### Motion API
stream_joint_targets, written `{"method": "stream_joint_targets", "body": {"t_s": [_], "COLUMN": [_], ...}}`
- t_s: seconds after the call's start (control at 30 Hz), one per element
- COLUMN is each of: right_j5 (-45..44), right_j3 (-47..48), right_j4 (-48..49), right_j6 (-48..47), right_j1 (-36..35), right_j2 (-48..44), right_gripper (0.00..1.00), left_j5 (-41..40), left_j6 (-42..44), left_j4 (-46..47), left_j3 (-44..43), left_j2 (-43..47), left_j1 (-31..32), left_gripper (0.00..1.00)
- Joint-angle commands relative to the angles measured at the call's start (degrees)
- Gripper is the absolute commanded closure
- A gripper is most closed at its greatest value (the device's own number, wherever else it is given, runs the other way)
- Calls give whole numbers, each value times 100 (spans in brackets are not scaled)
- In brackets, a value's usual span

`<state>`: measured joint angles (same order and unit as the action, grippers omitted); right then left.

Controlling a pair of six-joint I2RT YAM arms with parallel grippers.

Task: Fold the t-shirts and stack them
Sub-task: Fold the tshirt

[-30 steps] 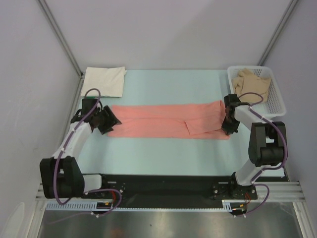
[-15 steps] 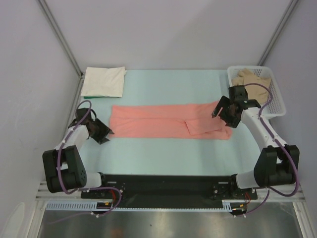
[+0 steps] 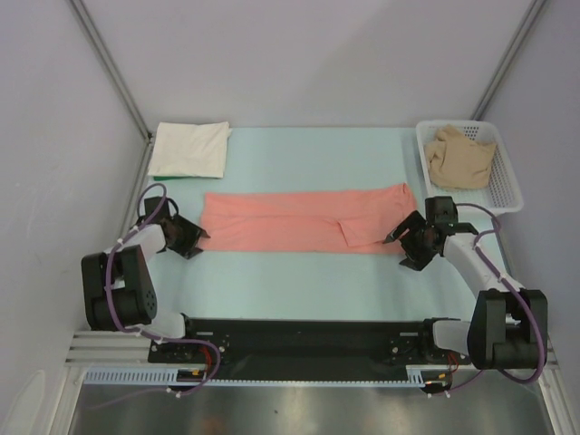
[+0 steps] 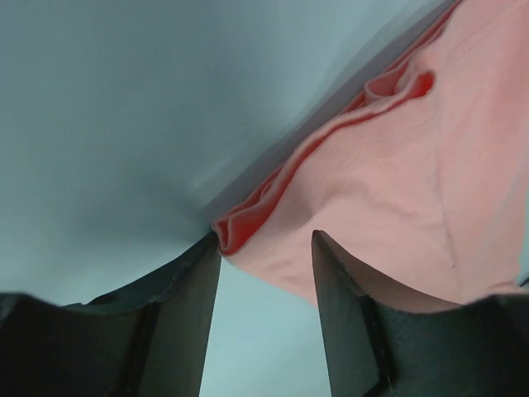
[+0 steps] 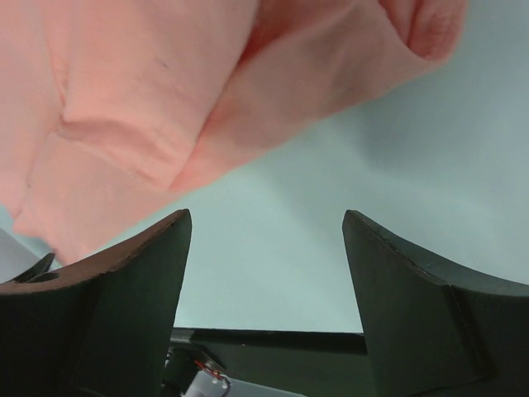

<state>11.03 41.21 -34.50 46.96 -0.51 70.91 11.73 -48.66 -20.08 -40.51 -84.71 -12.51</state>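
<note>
Salmon-pink t-shirt (image 3: 304, 220): lies flat on the worktop across the middle of the top view, folded into a long band running left to right; a slanted fold edge shows right of centre.
Worktop (image 3: 299, 281): pale mint surface, bare in front of the pink band.
Left claw (image 3: 195, 239): at the middle left of the top view, low over the worktop, pointing at the band's left end.
Left claw, fingers: apart; in the left wrist view the pink cloth's rolled edge and corner lie just past the two tips, and the left tip sits right at the corner. Nothing is clamped.
Right claw (image 3: 399, 251): at the middle right of the top view, just beside the band's lower right corner, pointing left.
Right claw, fingers: wide apart and holding nothing; the right wrist view shows bare worktop between them, with the pink cloth's bunched corner filling the upper left of that frame.
Cream-white t-shirt (image 3: 190, 149): folded into a neat square at the upper left of the worktop, well apart from the pink band.
Tan-beige t-shirt (image 3: 460, 156): crumpled inside the basket at the upper right.
Basket (image 3: 507, 186): white plastic mesh, standing on the worktop's far right corner, behind the right claw.
</note>
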Motion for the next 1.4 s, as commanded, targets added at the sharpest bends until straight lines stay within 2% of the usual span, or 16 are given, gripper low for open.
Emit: {"method": "stream_joint_targets", "body": {"t_s": [0.0,0.27,0.37,0.47,0.57,0.63,0.73,0.77,0.87,1.07,1.17,1.37], "right_j5": [189,49,-21,-39,-153,-206,-408,-504,-549,-935,-1093,-1383], "right_j3": [-122,-289,-245,-254,-298,-263,-201,-210,-210,132,729,2468], "right_j4": [636,726,699,752,900,954,1068,1234,1454,1832,1815,1676], "right_j6": [322,490,525,534,420,332,270,252,340,174,-125,-951], "right_j1": [7,7,192,253,271,245,175,140,69,-256,-326,-687], "right_j2": [19,72,133,299,457,554,748,888,1169,1881,2442,3803], "right_gripper": [20,17,18,23,33,38,38,34,29,36,45,45], "left_j5": [-486,-847,-830,-707,-750,-795,-961,-1310,-1611,-2104,-2140,-2095], "left_j6": [-117,-161,-179,-152,-143,-73,-222,-449,-714,-1347,-1576,-1594], "left_j4": [241,-312,-242,-164,-66,-277,-751,-1109,-1551,-2887,-3108,-3011], "left_j3": [43,43,228,324,360,237,167,114,0,-519,-336,359], "left_j2": [-134,-108,-72,-204,-379,-406,-12,268,420,-1,59,866], "left_j1": [-23,-41,-49,-41,-49,-41,38,230,660,1567,1726,1752], "left_gripper": [46,51,56,79,100,100,100,100,100,100,100,100]}}
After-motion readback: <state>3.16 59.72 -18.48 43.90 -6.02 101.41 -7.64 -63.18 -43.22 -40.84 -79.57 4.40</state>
